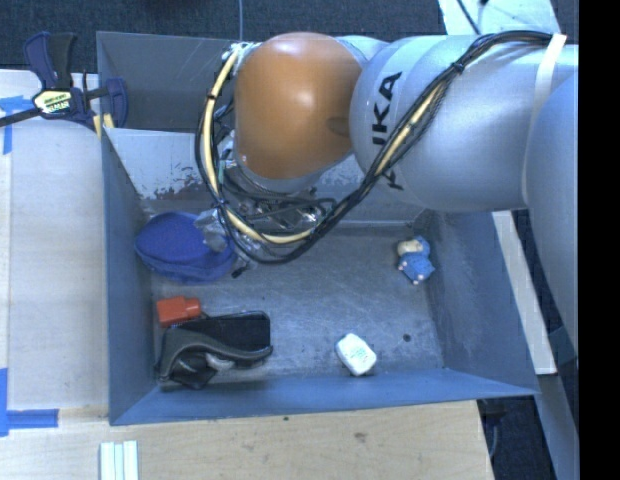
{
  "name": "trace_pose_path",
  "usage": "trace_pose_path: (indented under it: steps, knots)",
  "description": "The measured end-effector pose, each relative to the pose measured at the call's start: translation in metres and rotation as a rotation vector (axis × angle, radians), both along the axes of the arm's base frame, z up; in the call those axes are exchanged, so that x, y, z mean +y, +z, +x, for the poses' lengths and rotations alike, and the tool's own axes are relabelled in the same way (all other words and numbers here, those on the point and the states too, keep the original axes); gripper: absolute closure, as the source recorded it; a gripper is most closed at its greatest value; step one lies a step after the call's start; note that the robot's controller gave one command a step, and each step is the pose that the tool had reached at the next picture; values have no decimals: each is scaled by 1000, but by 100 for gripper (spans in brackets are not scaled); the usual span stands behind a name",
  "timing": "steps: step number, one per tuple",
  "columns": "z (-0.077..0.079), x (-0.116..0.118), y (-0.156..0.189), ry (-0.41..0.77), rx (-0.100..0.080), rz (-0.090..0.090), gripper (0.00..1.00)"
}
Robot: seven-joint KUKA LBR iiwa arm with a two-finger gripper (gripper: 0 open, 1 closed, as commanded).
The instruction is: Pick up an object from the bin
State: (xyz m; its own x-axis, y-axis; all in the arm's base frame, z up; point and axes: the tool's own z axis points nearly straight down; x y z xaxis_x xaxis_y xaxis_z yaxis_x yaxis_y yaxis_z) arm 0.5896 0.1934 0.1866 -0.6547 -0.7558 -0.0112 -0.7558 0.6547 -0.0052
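1. Orange-capped, hung low over the left rear of the bin (320,303).
2. Hid the gripper (230,230); could not tell its opening or hold.
3. Touched, perhaps, a rumpled blue pouch (175,248) by the left wall.

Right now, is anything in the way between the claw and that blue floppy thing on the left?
Nothing visible: the claw sits right beside the blue floppy thing; the orange block and black thing lie apart, below it.
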Motion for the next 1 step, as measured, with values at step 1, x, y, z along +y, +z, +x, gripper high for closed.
trace_pose_path:
  steps: [1]
  knots:
    - [-24, 3, 80, 10, 0, 0, 100]
